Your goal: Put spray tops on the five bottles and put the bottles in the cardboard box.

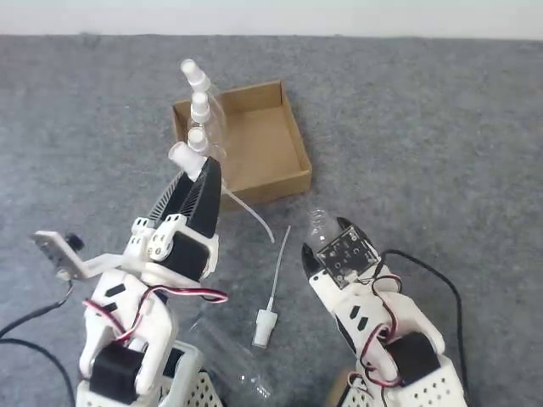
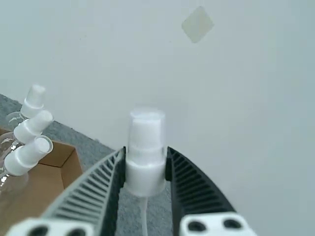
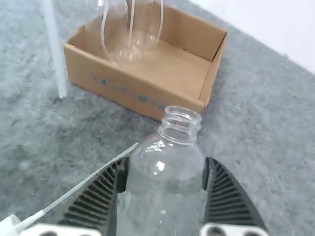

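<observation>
One cardboard box [image 1: 271, 161] holds three capped bottles [image 1: 202, 119] along its left side, so capping the fourth looks like the step in hand. Just in front of the box, the right gripper [image 3: 165, 177] clamps an open bottle [image 3: 179, 125]. At the box's near-left edge, the left gripper [image 2: 145, 162] pinches a spray top [image 2: 146, 135] — next, its tube needs lining up over that neck.

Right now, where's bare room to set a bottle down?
Free: brown cardboard box floor right of three capped clear bottles; grey carpet right of the box. Crowded: between the arms, loose white spray top and lying clear bottle.
</observation>
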